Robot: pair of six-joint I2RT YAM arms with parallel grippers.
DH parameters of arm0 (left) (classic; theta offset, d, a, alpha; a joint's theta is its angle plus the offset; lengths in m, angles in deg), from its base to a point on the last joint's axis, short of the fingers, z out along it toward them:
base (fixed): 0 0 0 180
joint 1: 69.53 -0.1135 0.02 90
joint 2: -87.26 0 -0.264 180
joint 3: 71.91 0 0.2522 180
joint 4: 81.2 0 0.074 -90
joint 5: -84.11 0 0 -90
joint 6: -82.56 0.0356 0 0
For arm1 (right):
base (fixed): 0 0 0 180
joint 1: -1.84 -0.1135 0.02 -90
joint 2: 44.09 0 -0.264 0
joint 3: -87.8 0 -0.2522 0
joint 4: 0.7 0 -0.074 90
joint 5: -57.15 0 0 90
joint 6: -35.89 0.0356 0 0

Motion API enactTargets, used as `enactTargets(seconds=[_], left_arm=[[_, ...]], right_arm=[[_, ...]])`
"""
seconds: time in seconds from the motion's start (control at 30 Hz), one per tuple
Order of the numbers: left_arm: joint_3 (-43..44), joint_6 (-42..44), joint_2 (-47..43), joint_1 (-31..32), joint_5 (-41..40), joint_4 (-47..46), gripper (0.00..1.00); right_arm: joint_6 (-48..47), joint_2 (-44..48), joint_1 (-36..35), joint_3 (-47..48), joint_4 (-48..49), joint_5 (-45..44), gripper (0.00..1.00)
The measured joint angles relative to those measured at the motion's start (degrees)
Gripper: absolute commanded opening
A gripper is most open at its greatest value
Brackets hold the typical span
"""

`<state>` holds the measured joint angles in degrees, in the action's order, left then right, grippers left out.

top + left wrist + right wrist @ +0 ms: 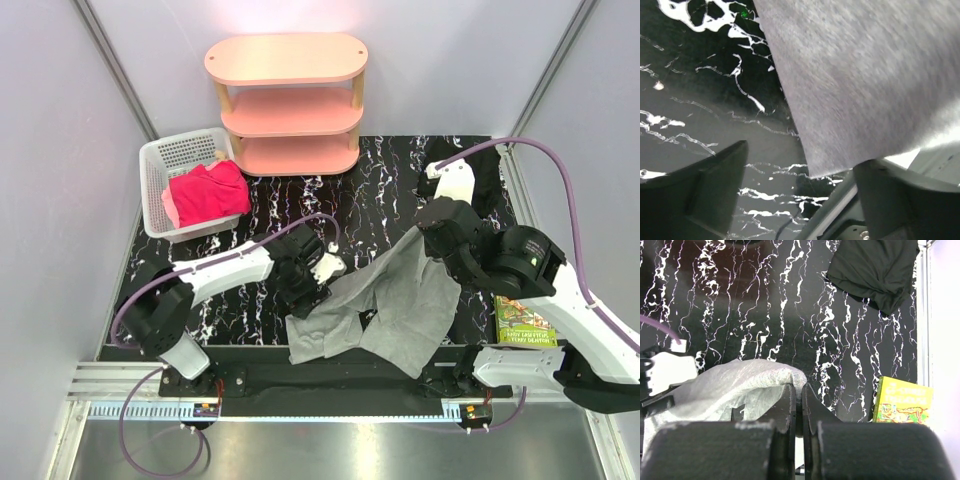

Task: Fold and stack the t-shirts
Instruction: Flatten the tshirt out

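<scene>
marbled table (380, 190); right gripper (799, 387) pinches grey t-shirt (400, 300); left gripper (802, 157) wide; book (523, 322) title blurred

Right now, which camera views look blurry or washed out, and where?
Left wrist: the grey t-shirt is smeared and soft, very near the lens. Top external: sharp, with a bright glare patch on the back wall above the shelf. Right wrist: the black cloth and book are crisp; the right edge is washed out.
</scene>
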<state>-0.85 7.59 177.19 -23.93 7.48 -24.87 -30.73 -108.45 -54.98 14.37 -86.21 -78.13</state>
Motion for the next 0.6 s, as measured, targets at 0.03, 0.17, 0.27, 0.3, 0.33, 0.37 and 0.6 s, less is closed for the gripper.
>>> enactTargets(seconds=[0.03, 0.17, 0.27, 0.3, 0.33, 0.37, 0.6], left_arm=[[0.0, 0.28, 1.03, 0.0, 0.07, -0.37, 0.43], [0.0, 0.17, 3.85, -0.02, 0.17, -0.52, 0.0], [0.92, 0.9, 4.46, -0.52, 0.28, 0.68, 0.0], [1.97, 1.16, 4.42, -1.09, 0.35, 1.77, 0.0], [3.08, 1.4, 4.2, -2.12, 0.42, 2.56, 0.0], [4.28, 1.64, 3.87, -3.28, 0.48, 3.45, 0.0], [25.11, 4.15, -5.2, -17.29, 0.5, 13.03, 0.0]], right_arm=[[-0.07, 0.02, 0.07, -0.07, 0.09, 0.22, 0.0], [-0.26, 0.35, 0.39, -0.31, 0.42, 0.96, 0.0], [-0.42, 0.68, 0.44, -0.42, 0.39, 1.07, 0.0], [-0.5, 0.76, 0.52, -0.42, 0.42, 1.05, 0.0], [-0.68, 0.87, 0.61, -0.42, 0.42, 1.01, 0.0], [-0.83, 0.98, 0.66, -0.42, 0.44, 0.96, 0.0], [-2.08, 1.38, 0.72, 0.98, 0.59, 0.94, 0.0]])
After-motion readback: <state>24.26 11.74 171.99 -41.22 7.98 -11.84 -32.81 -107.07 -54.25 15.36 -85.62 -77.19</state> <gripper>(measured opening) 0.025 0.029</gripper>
